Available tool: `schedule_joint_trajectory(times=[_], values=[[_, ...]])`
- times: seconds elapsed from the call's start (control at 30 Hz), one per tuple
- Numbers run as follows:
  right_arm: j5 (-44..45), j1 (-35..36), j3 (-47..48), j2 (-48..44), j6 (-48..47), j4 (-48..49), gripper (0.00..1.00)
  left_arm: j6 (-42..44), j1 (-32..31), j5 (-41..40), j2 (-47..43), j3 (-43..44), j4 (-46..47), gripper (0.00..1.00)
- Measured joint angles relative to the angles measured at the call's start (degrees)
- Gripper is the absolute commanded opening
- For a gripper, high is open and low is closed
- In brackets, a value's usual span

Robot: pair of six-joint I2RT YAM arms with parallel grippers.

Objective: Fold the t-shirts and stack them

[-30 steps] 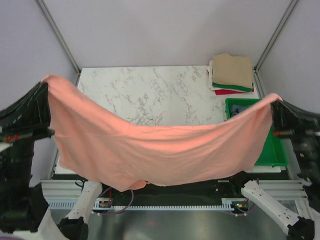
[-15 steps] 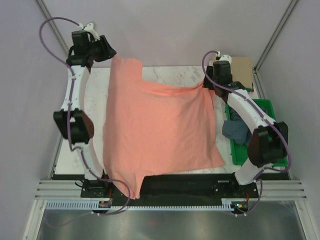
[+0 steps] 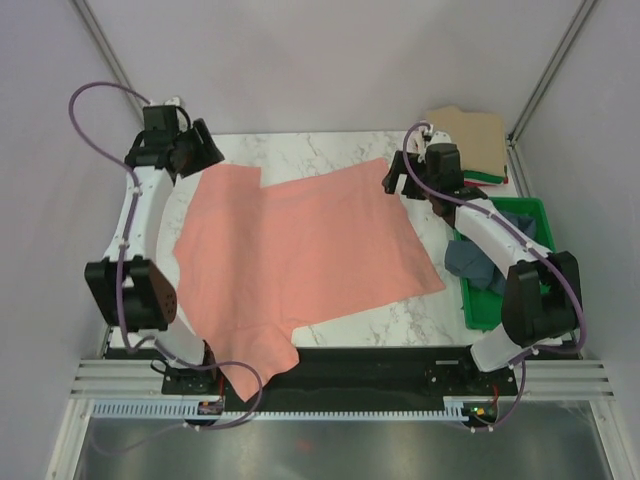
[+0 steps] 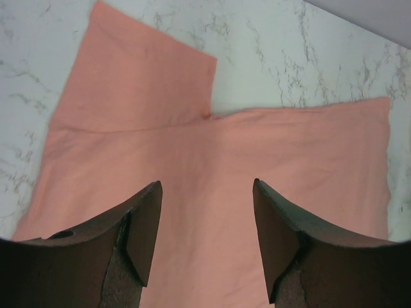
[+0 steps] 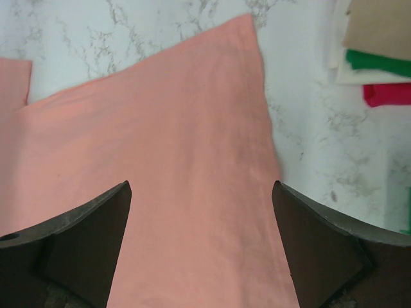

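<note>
The salmon-pink t-shirt (image 3: pixel 300 250) lies spread flat on the marble table (image 3: pixel 330 155), with one sleeve hanging over the near edge. My left gripper (image 3: pixel 205 152) hovers open over the shirt's far left corner, nothing between its fingers. In the left wrist view the gripper (image 4: pixel 205 186) looks down on the pink cloth (image 4: pixel 192 147). My right gripper (image 3: pixel 395 180) stands wide open above the far right corner. In the right wrist view the right gripper (image 5: pixel 201 186) frames only pink cloth (image 5: pixel 160 147). Folded tan, green, white and red shirts form a stack (image 3: pixel 468 145) at the far right.
A green plastic tray (image 3: pixel 528 218) sits at the right edge with a crumpled slate blue-grey shirt (image 3: pixel 470 262) spilling out of it. The folded stack (image 5: pixel 379 45) shows at the right wrist view's upper right. Bare marble (image 5: pixel 321 154) lies between it and the pink shirt.
Both grippers swung the hanging pink shirt out over the table, laid it down flat, then opened and let go of its far corners.
</note>
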Motion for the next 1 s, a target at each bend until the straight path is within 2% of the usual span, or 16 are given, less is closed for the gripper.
schedule_joint_trajectory(times=[0.1, 0.2, 0.4, 0.5, 0.83, 0.93, 1.0], values=[[-4.13, 0.44, -4.26, -0.26, 2.36, 2.93, 0.96, -1.73, -0.02, -3.37, -9.27, -10.51, 2.51, 0.66], [-7.69, 2.32, -4.81, 3.56, 3.76, 4.76, 0.96, -3.85, -0.02, -6.73, -10.40, -16.31, 3.85, 0.65], [-12.66, 5.27, -2.86, 13.40, 5.22, 5.92, 0.95, -6.84, 0.04, -10.19, 6.38, -17.05, 6.05, 0.63], [-13.55, 5.03, -2.54, 15.34, 5.44, 5.73, 0.95, -7.56, 0.04, -11.34, 15.47, -15.82, 4.79, 0.61], [-15.13, 4.57, -4.50, 10.86, 5.55, 5.68, 0.96, -8.46, 0.04, -14.21, 30.05, 5.53, 0.42, 0.59], [-15.30, 4.13, -5.51, 8.92, 5.51, 5.97, 0.96, -8.44, 0.04, -14.25, 38.21, 19.80, -4.72, 0.61], [-15.45, 3.39, -6.08, 8.39, 5.49, 6.01, 0.96, -8.39, 0.04, -13.31, 45.92, 33.66, -7.56, 0.69]])
